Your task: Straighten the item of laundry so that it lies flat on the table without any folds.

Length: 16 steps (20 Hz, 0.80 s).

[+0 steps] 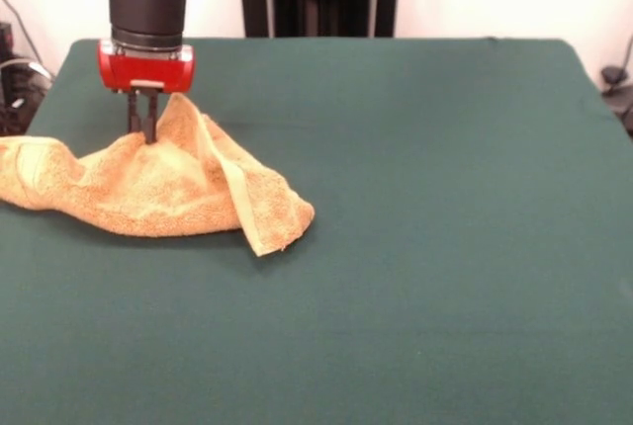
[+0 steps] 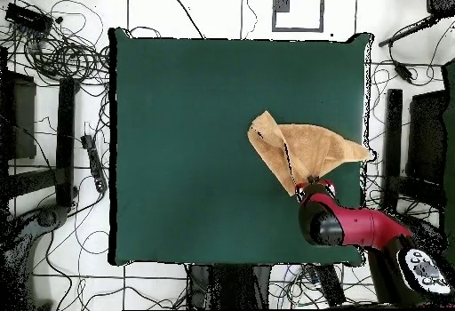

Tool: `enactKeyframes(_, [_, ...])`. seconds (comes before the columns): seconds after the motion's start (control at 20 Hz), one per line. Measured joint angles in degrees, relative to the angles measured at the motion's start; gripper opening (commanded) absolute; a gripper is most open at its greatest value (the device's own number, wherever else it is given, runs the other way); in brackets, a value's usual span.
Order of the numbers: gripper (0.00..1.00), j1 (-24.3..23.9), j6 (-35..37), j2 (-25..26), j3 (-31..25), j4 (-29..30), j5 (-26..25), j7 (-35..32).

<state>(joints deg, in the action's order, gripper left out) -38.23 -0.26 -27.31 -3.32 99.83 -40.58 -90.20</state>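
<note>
No readable text anywhere.
Nothing legible on the golden-orange terry-cloth towel (image 1: 168,188), the dark green felt-covered tabletop (image 1: 425,247) or the red and black arm (image 1: 148,0); no labels, brands, nos. or signs in front or overhead views.

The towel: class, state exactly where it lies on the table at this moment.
In the front view, the towel lies bunched at the table's left edge, with the gripper pinching its raised top.
</note>
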Motion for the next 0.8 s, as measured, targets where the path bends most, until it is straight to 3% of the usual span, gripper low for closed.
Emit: enactKeyframes(0.8, [0.00, 0.8, 2.4, -0.6, 0.0, 0.9, 0.4, 0.0])
